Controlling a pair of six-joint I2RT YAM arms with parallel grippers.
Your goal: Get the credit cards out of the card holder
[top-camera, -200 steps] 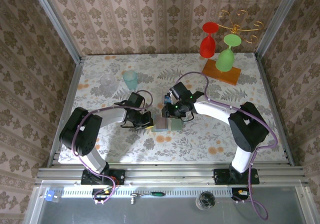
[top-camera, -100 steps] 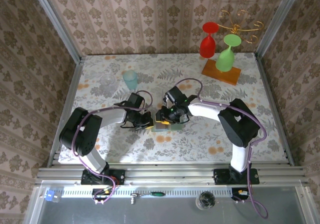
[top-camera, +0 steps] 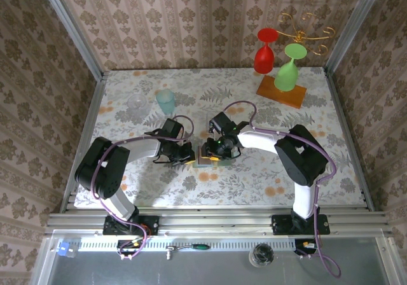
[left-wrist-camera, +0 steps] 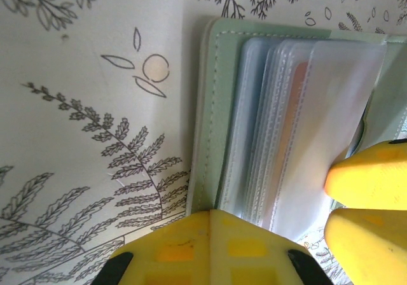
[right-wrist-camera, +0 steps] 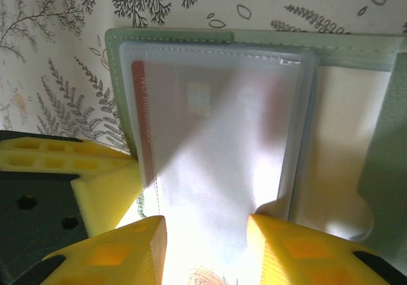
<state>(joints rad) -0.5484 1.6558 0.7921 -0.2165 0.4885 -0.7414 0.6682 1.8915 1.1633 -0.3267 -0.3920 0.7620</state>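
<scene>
Your card holder [left-wrist-camera: 210, 75] lies opened flat on the table [top-camera: 254, 177], near the middle, between your two grippers. Your left gripper [left-wrist-camera: 210, 218] is closed, its yellow fingers pressed together with no gap. Its tips meet the near corner of the holder's green panel, and you cannot tell from here whether they pinch that edge or only rest against it. In the left wrist view a stack of clear sleeves [left-wrist-camera: 331, 107] fans over that panel, and an orange card [left-wrist-camera: 299, 100] shows faintly through them. The right arm's yellow fingers [left-wrist-camera: 369, 183] come in from the right edge onto the top sleeve. Your right gripper [right-wrist-camera: 206, 224] has its jaws apart, one finger on each side of the near edge of the top sleeve. The sleeve runs between them, and nothing is clamped as far as you can see. A red card [right-wrist-camera: 143, 107] sits inside that sleeve, its long edge showing along the side nearest the left arm's fingers [right-wrist-camera: 95, 183]. So both wrist views show the same card, in its sleeve. From above, both arms reach in towards the holder from either side, the two grippers just beside each other over it. At the back right a red glass [top-camera: 264, 53] and a green glass [top-camera: 287, 69] hang upside down from a gold rack with a wooden base [top-camera: 281, 93]. At the back left a pale teal cup [top-camera: 165, 100] stands near a clear glass [top-camera: 135, 102], all well apart from the holder.
</scene>
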